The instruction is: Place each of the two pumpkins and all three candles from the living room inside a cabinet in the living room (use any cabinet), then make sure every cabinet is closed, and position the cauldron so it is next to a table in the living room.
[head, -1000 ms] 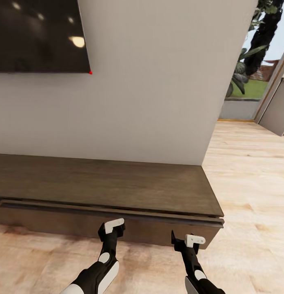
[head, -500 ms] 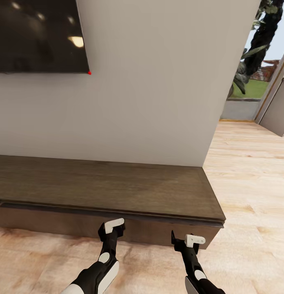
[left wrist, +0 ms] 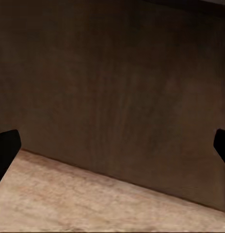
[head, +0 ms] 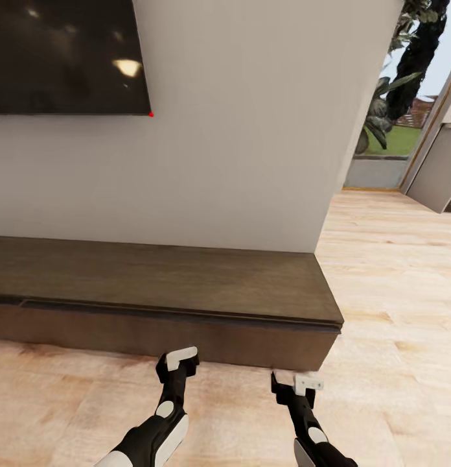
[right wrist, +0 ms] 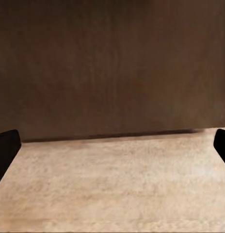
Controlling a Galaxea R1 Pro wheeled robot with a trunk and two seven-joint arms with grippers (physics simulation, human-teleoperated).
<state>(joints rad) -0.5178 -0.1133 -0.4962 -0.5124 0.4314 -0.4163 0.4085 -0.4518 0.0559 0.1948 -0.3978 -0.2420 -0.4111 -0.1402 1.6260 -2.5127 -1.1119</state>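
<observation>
Writing: none legible | Cabinet: low dark wood unit along white wall, drawer fronts flush | Your left claw and right claw: both released, empty, near its front | Floor: light wood | TV above.

even, soft indoor light; ceiling lamps glare on the dark screen; wrist views dim, slightly blurred.
</observation>
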